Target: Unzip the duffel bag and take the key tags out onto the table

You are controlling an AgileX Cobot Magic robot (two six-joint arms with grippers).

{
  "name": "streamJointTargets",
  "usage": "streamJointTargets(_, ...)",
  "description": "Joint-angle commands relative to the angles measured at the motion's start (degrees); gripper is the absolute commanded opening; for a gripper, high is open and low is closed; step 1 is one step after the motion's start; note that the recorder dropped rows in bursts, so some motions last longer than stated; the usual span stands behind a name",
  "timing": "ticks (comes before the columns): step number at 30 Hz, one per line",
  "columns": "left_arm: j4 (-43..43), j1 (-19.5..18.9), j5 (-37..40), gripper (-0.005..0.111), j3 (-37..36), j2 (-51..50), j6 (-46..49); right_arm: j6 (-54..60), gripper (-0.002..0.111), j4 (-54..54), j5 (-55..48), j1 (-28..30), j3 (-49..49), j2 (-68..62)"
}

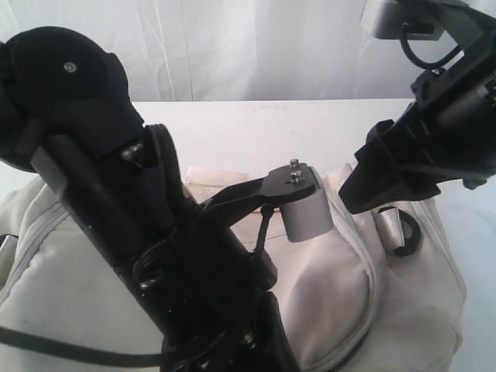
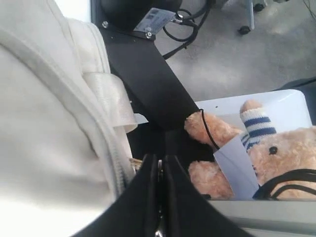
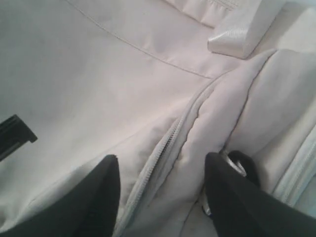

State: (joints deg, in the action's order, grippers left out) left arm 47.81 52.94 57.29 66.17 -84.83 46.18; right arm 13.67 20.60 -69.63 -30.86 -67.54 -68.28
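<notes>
Cream-white fabric duffel bag (image 3: 98,74) below: my right hand (image 3: 162,163) slants down from two o'clock, fingers apart; left hand (image 2: 159,170) pressed together.

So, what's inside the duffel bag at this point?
Nothing inside shows. The duffel bag has its zipper partly open, but only cream outer fabric is seen. Any key tags inside are covered.

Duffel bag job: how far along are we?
Done: the zipper is partly open, though the stretch under the right hand looks closed, and no key tags show on the table. In hand: the right hand hangs open over that zipper, while the left hand is shut on the zipper pull at the bag's edge. Left: finish unzipping and take out the tags.
</notes>
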Motion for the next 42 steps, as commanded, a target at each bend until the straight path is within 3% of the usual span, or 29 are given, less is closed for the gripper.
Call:
streamJointTargets(1, 1.4, 0.4, -0.1, 0.000, -0.4, 1.7, 0.8, -1.5, 0.046, 0.6, -0.3, 0.0, 1.8, 0.6)
streamJointTargets(14, 1.6, 0.4, -2.3, 0.000, -0.4, 2.9, 1.8, -1.9, 0.041, 9.2, -0.3, 0.0, 11.3, 2.0)
streamJointTargets(16, 1.6, 0.4, -2.1, 0.000, -0.4, 2.9, 1.8, -1.4, 0.035, 9.2, -0.3, 0.0, 11.3, 2.0)
streamJointTargets(22, 1.3, 0.4, -2.4, 0.000, -0.4, 4.4, 1.2, 4.5, 0.000, 9.1, -0.3, 0.0, 11.3, 2.0)
streamJointTargets(42, -10.2, 0.4, 7.7, 0.000, -2.3, 12.7, -14.6, 4.1, 0.000, 3.8, 0.4, 0.0, 11.3, 2.2)
